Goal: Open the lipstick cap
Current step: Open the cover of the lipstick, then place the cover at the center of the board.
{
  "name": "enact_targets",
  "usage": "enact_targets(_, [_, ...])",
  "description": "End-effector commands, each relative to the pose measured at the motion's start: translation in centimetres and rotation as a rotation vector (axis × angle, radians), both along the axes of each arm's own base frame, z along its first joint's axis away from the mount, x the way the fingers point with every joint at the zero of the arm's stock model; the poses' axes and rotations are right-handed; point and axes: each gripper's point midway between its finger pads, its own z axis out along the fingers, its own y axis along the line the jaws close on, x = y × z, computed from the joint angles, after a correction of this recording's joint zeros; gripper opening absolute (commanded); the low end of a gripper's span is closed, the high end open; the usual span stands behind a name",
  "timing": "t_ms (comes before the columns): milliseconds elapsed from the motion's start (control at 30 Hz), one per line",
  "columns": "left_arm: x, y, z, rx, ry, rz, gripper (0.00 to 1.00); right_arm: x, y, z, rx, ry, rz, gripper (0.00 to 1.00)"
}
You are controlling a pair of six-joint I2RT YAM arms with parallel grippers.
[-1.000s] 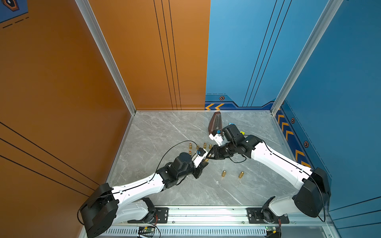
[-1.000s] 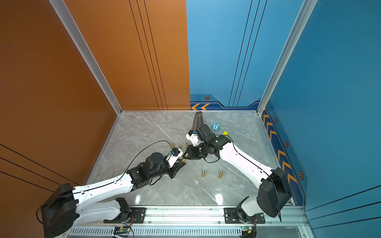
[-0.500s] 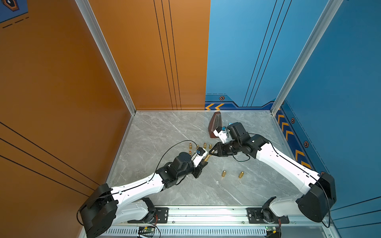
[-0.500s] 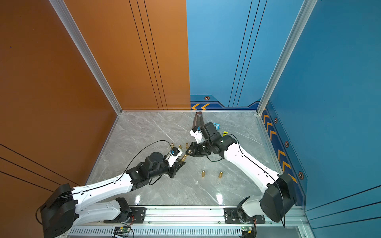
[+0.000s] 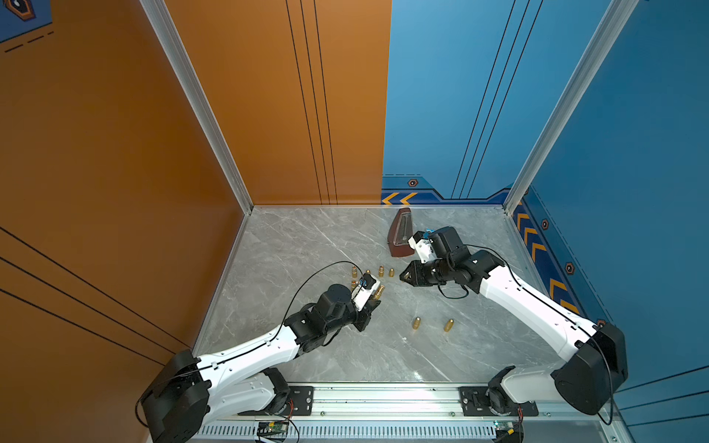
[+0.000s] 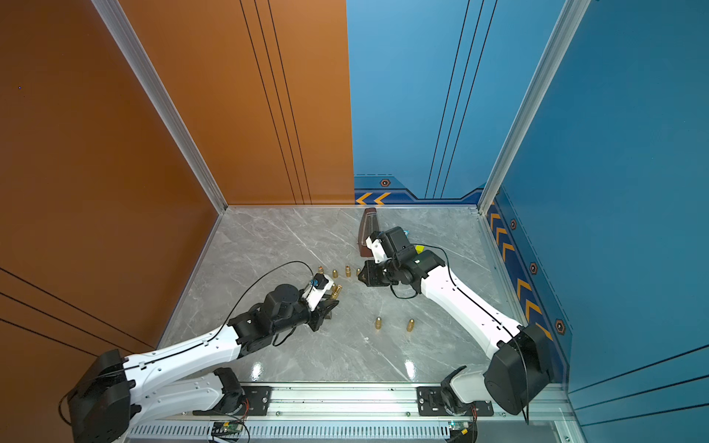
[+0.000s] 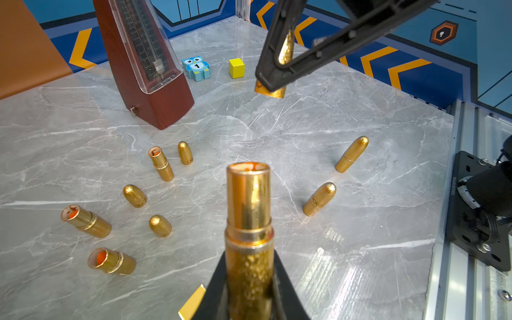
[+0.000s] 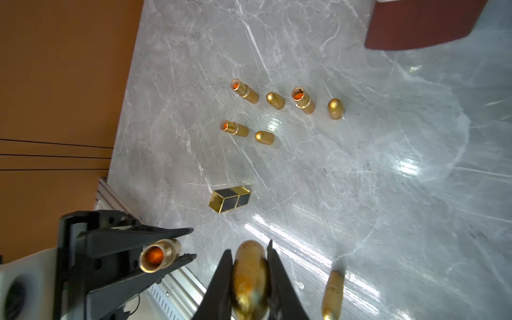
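My left gripper (image 7: 249, 260) is shut on the glittery base of a gold lipstick (image 7: 248, 216), whose bare inner tube points toward the right arm. In both top views the lipstick (image 5: 379, 293) sticks out of the left gripper (image 6: 333, 297) near the table's middle. The right gripper (image 8: 248, 246) is shut on the bullet-shaped gold cap (image 8: 250, 274), held off the table. The cap (image 7: 273, 92) is clear of the lipstick. The right gripper (image 5: 403, 275) hangs to the right of the left one with a gap between them.
A brown metronome (image 5: 401, 234) stands at the back, with an owl block (image 7: 196, 68) and a yellow cube (image 7: 236, 68) beside it. Several opened lipsticks and loose caps (image 8: 275, 100) lie left of centre. Two capped lipsticks (image 5: 416, 323) and a gold-black box (image 8: 230, 199) are nearer the front rail (image 5: 383, 399).
The right gripper, which met the left one at the lipstick a second ago, has drawn back to the right with the cap. The left arm has stayed put with the lipstick.
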Motion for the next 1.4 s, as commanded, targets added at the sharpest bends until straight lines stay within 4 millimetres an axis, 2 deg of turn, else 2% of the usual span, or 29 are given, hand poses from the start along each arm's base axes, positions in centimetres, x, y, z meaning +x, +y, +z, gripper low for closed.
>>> enact_targets(0, [0.5,1.4,-0.6,0.014,0.004,0.066,0.0,1.2,-1.8,-3.5,-0.183,-0.021,-0.044,0.17])
enact_targets(100, [0.7,1.9,-0.8,0.016,0.008,0.085,0.0,2.4,-2.0,-5.3,-0.243,-0.032,-0.072,0.16])
enact_targets(400, [1.5,3.2,-1.4,0.025,0.013,0.152,0.0,4.4,-0.6,-10.3,-0.362,-0.065,-0.061,0.16])
enact_targets(567, [1.9,3.8,-1.5,0.026,0.013,0.176,0.0,5.1,-0.3,-11.7,-0.429,-0.118,-0.065,0.16])
enact_targets(900, [2.2,4.9,-1.6,0.005,0.011,0.204,0.0,5.3,0.5,-14.4,-0.421,-0.121,-0.041,0.16])
enact_targets(1367, [2.3,5.2,-1.6,-0.005,0.016,0.212,0.0,6.0,0.8,-16.2,-0.459,-0.152,-0.026,0.16])
